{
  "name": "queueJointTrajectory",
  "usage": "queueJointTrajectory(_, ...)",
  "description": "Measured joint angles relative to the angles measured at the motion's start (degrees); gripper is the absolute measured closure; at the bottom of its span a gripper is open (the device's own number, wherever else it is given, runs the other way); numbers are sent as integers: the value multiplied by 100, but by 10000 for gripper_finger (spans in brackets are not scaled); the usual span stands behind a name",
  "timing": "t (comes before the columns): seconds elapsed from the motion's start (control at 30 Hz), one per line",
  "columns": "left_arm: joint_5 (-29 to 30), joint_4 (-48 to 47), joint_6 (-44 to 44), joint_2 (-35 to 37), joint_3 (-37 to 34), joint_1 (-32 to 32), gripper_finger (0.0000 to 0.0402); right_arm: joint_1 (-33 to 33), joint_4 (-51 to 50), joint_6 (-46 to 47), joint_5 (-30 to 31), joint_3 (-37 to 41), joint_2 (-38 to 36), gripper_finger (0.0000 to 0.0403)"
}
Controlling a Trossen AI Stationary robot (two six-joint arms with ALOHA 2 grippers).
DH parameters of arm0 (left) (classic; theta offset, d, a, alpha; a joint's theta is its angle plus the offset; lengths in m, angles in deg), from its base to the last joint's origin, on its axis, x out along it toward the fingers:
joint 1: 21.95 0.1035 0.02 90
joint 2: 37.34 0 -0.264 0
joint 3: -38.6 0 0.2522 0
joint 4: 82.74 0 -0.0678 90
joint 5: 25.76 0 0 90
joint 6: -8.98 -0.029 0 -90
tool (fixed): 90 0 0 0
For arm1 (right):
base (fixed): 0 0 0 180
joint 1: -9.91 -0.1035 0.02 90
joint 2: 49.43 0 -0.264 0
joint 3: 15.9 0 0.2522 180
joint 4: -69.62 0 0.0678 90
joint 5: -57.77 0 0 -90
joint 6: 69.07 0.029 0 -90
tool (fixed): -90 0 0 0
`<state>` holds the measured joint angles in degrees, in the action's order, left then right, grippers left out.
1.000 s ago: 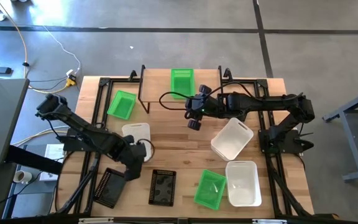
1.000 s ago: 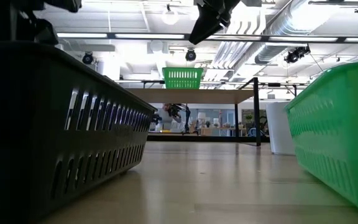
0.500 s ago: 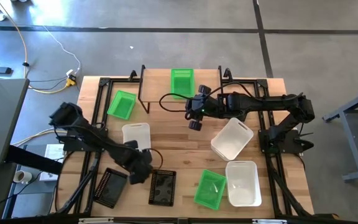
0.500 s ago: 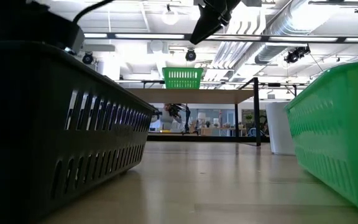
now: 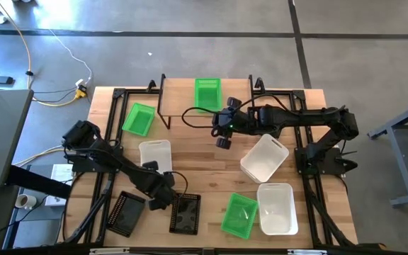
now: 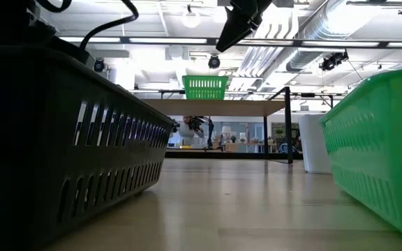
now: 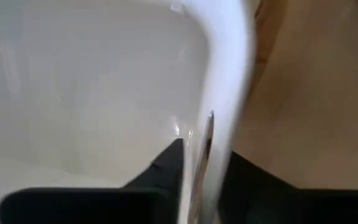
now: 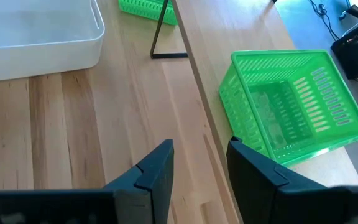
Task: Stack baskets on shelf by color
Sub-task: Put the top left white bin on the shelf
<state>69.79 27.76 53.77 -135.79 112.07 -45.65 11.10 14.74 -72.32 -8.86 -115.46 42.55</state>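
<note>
My left gripper point(image 5: 160, 190) points down at the near end of a white basket point(image 5: 154, 151) on the table's left half, and in the left wrist view it point(image 7: 207, 162) is shut on that basket's wall. My right gripper point(image 5: 222, 139) hangs open above the table, just in front of the shelf point(image 5: 183, 95); nothing is between its fingers point(image 8: 197, 158). One green basket point(image 5: 207, 92) stands on the shelf's plank point(image 8: 194, 87). Other baskets rest on their bottoms on the table. My left gripper has the white basket's wall point(image 7: 225, 93) between its two fingers, one finger point(image 7: 166, 165) inside the basket and the other outside. It comes from above, pointing down. The spot lies close to a rounded corner at the basket's near end. The basket sits on the table.
On the table are a green basket point(image 5: 139, 119) left of the shelf, two black baskets point(image 5: 186, 213) point(image 5: 126, 212) near the front, a green one point(image 5: 239, 215), and two white ones point(image 5: 264, 157) point(image 5: 276, 207) on the right. Bare wood lies mid-table.
My left arm has come down and reached a little toward the table's near edge, bringing its gripper down onto the near end of the white basket. The basket has stayed where it was. My right arm has kept still.
</note>
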Motion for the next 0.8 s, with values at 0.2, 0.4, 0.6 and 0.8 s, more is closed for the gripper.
queueJointTrajectory(0.2, -13, -42, -48, 225, 135, -2, 390, 0, 3, 34, 2, 1, -40, 270)
queueJointTrajectory(0.4, 75, -83, -169, 645, 473, -3, 398, -1, -31, 329, 20, 4, -197, 270)
queueJointTrajectory(0.6, 437, -299, -396, 1169, 903, 1, 399, -9, -149, 615, 20, 4, -480, 270)
queueJointTrajectory(0.8, 1363, -644, -987, 1583, 1377, 94, 400, -11, -157, 780, 22, 4, -811, 270)
